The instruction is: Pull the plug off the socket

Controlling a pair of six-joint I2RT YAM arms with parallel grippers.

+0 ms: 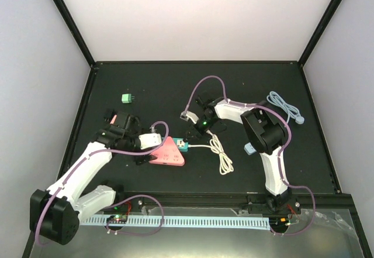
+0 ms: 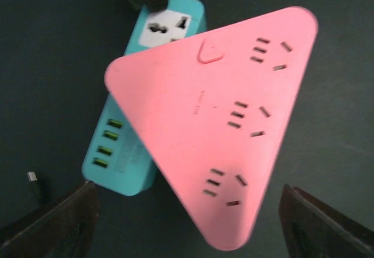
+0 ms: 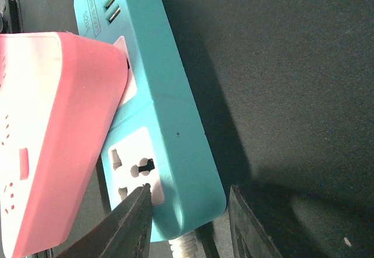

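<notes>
A pink triangular power strip lies tilted on top of a teal socket strip. In the right wrist view a white socket panel of the teal strip shows beside the pink body. My left gripper is open. Its fingers stand wide on either side of the pink strip's corner, apart from it, in the left wrist view. My right gripper is partly shut and straddles the teal strip's cord end. One finger overlaps the socket face, and the other is apart from the strip.
The teal strip's white cord lies coiled to its right. A small green adapter sits at the back left. A pale blue cable lies at the back right. A small light blue item sits by the right arm. A dark cable end lies near my left finger.
</notes>
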